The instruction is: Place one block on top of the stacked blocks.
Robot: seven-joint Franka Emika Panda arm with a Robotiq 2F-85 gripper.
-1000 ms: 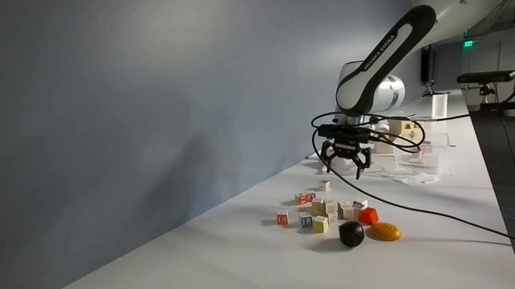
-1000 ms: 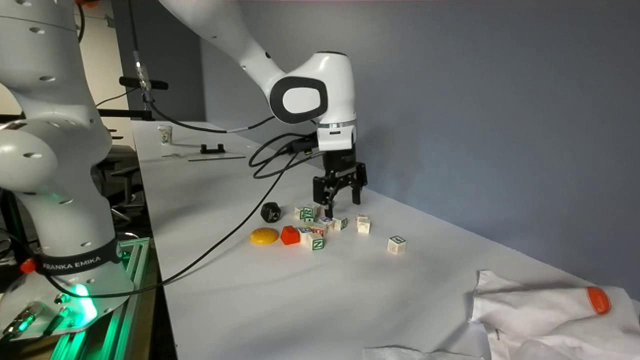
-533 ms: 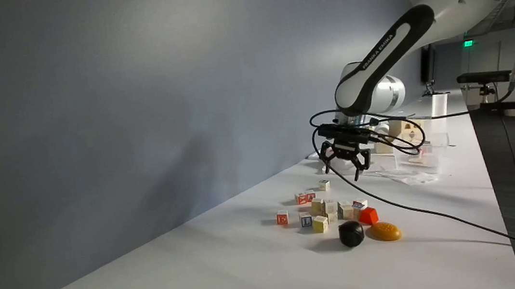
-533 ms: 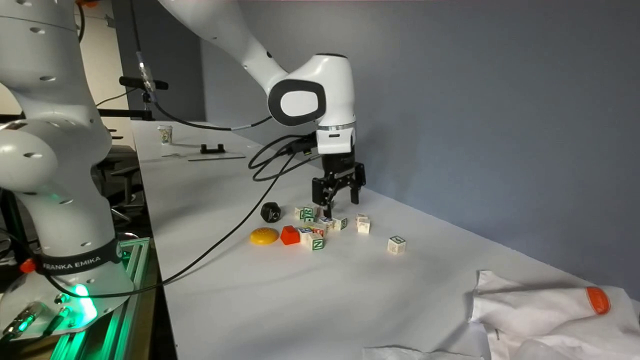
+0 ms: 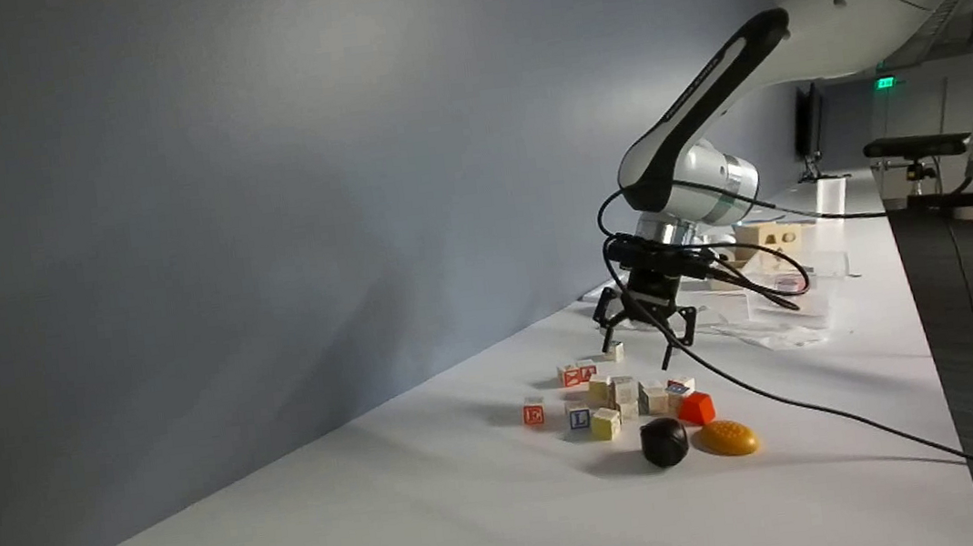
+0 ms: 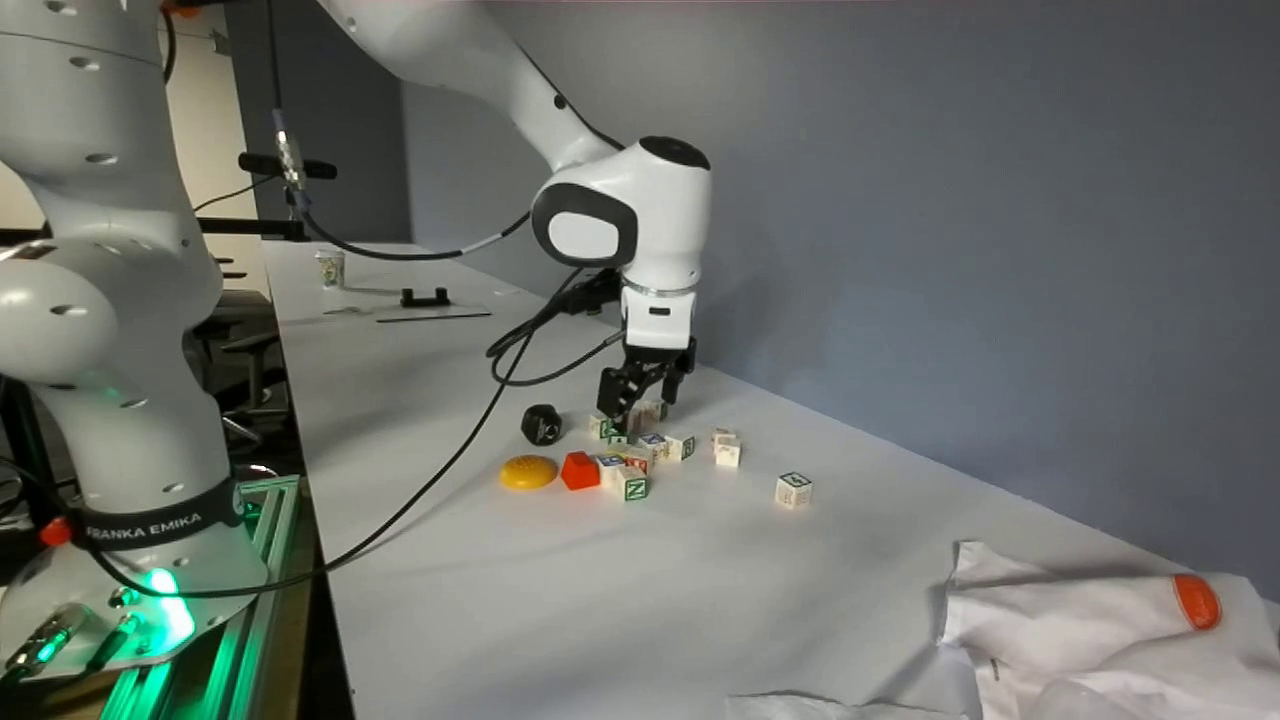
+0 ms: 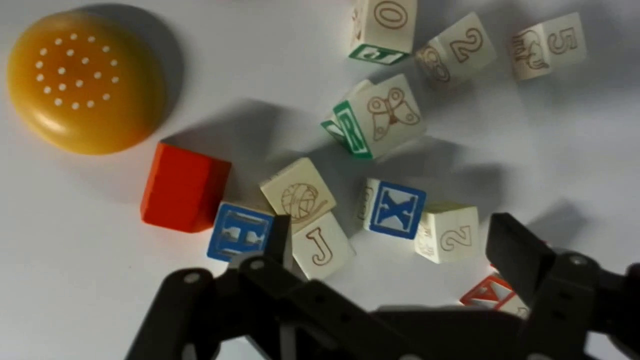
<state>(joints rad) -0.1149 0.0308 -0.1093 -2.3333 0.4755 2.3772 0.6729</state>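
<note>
The stacked blocks are a two-high pile of pale beige cubes, with a butterfly top and green-edged letters point(image 7: 387, 117) in the wrist view. They also show in the exterior views point(image 5: 624, 390) point(image 6: 617, 438), partly behind a finger in one of them. My gripper point(image 7: 392, 242) is open and empty, above the table among the blocks; it shows in both exterior views point(image 5: 637, 356) point(image 6: 644, 412). Between its fingers in the wrist view lie a blue X block point(image 7: 397, 209) and a pale "2" block point(image 7: 450, 234). A "J" block point(image 7: 321, 245) lies beside the left finger.
A red piece point(image 7: 180, 187), an orange bun point(image 7: 82, 82) and a black round piece point(image 5: 664, 442) lie near the blocks. Several loose blocks lie around, including one apart point(image 6: 793, 490). A cable point(image 6: 440, 475) hangs across the table. The wall point(image 6: 950, 250) stands behind.
My gripper has come down and tilted. It has shifted left in both exterior views, nearer the blocks. The blocks have not visibly moved.
</note>
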